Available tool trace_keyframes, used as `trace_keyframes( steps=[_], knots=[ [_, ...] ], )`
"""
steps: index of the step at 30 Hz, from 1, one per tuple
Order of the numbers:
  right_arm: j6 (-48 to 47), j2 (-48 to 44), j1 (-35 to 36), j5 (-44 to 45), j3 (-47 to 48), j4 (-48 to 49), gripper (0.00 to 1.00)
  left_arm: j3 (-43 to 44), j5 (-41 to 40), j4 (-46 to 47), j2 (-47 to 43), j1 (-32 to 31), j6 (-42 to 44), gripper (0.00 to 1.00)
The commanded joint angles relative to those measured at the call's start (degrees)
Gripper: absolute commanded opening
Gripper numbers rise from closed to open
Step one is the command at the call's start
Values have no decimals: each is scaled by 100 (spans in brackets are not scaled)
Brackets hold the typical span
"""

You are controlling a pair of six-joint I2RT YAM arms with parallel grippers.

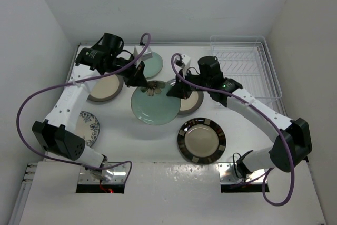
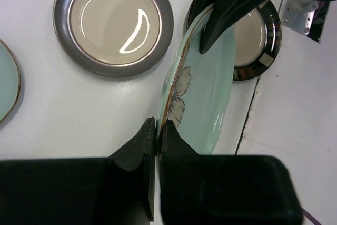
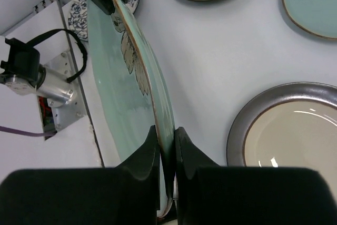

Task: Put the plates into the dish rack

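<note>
Plates (image 1: 154,106): none of the six in the dish rack (image 1: 239,59) yet, going by the overhead view, so basically at the very start. One mint-green plate (image 2: 205,93) with the flower mark up off the table (image 1: 131,146) by the look of its shadow, tipped on edge in both wrist views, hanging around mid-table and well apart from the rack off to its right. Pinched at two spots close together on the rim: left gripper (image 2: 157,129) clamped tight on the edge next to the flower, right gripper (image 3: 167,133) squeezed onto the edge close by, nothing but the rim's thickness between either pair of jaws. Could be a handover, could be a two-armed carry, can't tell which. Everything else lying flat: second mint-green plate (image 1: 154,66) just behind the held one, cream plate (image 1: 104,89) with a grey rim on the left, other cream plate (image 1: 192,104) partly under the right gripper, black-banded plate (image 1: 201,140) toward the front, blue-floral plate (image 1: 88,127) front left, half hidden by the left arm. Rack at the back right corner, prongs bare as far as visible. Left to do, best guess: move this first one over, slot it upright between the prongs, then repeat for the five on the table. Long way to go.
</note>
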Motion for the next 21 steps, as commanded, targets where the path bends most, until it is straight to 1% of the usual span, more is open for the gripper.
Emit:
trace_keyframes(
  steps=[1,4,5,7,9,12,13,14,15,17,21],
  knots=[
    [42,-270,65,328,70,609,0,83,88,513,-327,-52,-453,0],
    [-63,-314,65,487,113,610,0,83,-106,567,-327,-52,-454,0],
    [-98,-288,65,513,131,575,0,83,-177,628,-327,-52,-515,4],
    [-125,-262,30,530,236,539,0,83,-229,681,-267,-52,-568,16],
    [-143,-262,-22,539,263,583,0,135,-291,681,-205,-52,-569,49],
    [-125,-244,-110,548,324,574,0,188,-362,681,-134,-52,-569,74],
    [-90,-235,-145,548,368,566,0,240,-423,681,-134,-52,-569,80],
    [-81,-244,-233,557,386,574,0,241,-502,681,-73,-52,-569,90],
    [-55,-209,-268,548,491,574,0,293,-502,751,-73,0,-569,92],
    [-55,-191,-400,531,579,530,0,294,-660,830,-12,1,-621,94],
    [-90,-60,-585,461,834,416,0,407,-924,971,111,176,-621,94]
  ],
)
